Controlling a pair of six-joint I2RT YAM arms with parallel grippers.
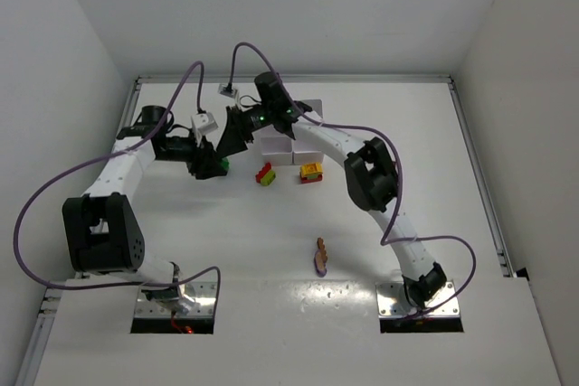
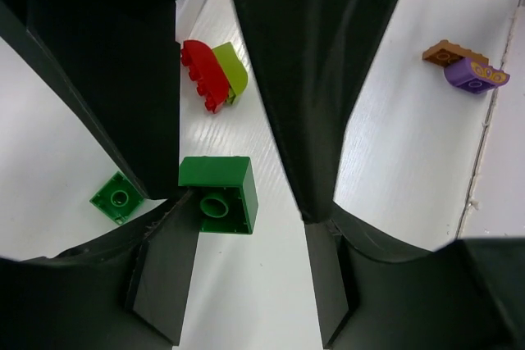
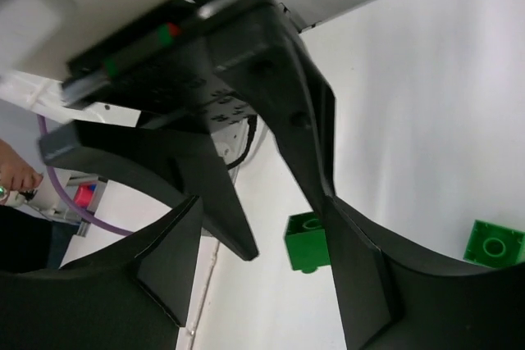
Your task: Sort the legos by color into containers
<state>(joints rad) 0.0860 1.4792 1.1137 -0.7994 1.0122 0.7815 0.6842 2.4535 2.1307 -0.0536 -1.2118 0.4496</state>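
We see one green lego point(image 2: 218, 194) in the air at the left gripper's fingertips with a second green lego point(image 2: 119, 197) lying flat on the desk near it. A red-and-lime clump point(image 1: 265, 174) and a red-and-yellow clump point(image 1: 311, 173) sit just in front of the white containers point(image 1: 279, 146). An orange-and-purple clump point(image 1: 320, 257) lies well apart from them, toward the desk's near edge.

Left tool point(image 1: 215, 167), right tool point(image 1: 227, 152) close together, left of tray point(image 1: 280, 149); red-lime clump point(image 1: 264, 174), yellow-red clump point(image 1: 311, 173) near tray.
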